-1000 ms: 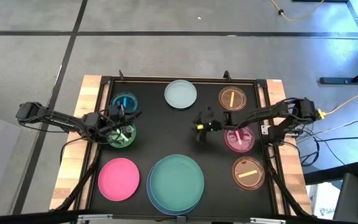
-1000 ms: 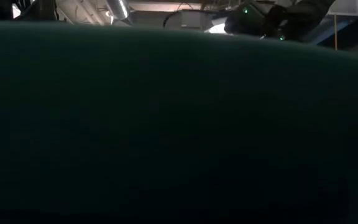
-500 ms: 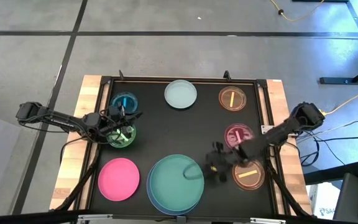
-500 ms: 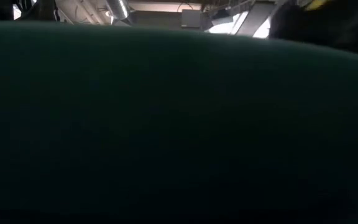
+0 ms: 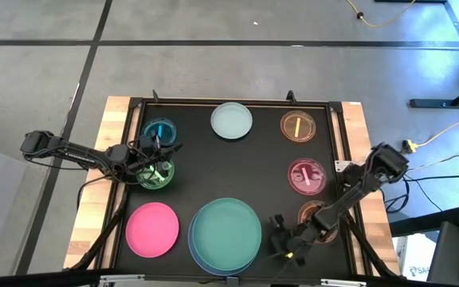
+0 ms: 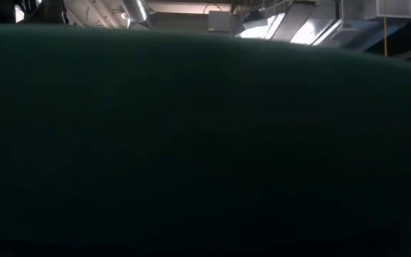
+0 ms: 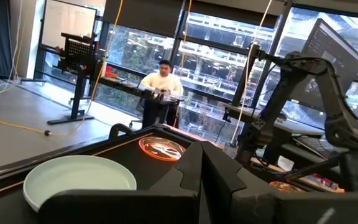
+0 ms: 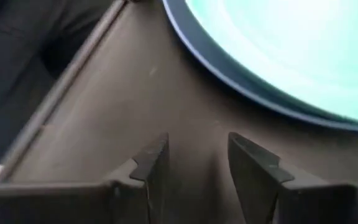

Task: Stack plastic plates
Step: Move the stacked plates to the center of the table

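In the high view the teal plate (image 5: 225,231) lies on the large light blue plate (image 5: 200,257) at the near middle. The pink plate (image 5: 153,229) is to its left and the pale mint plate (image 5: 232,120) sits at the far edge. Small dishes stand apart: blue (image 5: 159,131), green (image 5: 157,174), orange (image 5: 298,126), magenta (image 5: 307,176) and a second orange dish (image 5: 323,214) half under the right arm. My right gripper (image 5: 280,240) (image 8: 197,158) is open, low over the mat just right of the blue plate's rim (image 8: 229,78). My left gripper (image 5: 154,155) (image 7: 201,158) is shut over the green dish's far rim. My left gripper stands at the green dish's far rim (image 5: 156,163), coming level from the table's left. The gripper itself covers the spot, so I cannot tell whether it touches the dish.
A raised black frame (image 5: 337,151) borders the mat. The low view is filled by the dark side of the teal plate (image 6: 205,143). A person (image 7: 160,84) stands in the room beyond the table. Bare mat (image 5: 257,163) lies in the middle.
My right gripper has swept from the table's middle, beside the magenta dish, toward the near edge and now sits at the right side of the teal and blue stack. The plates and dishes have stayed where they were.
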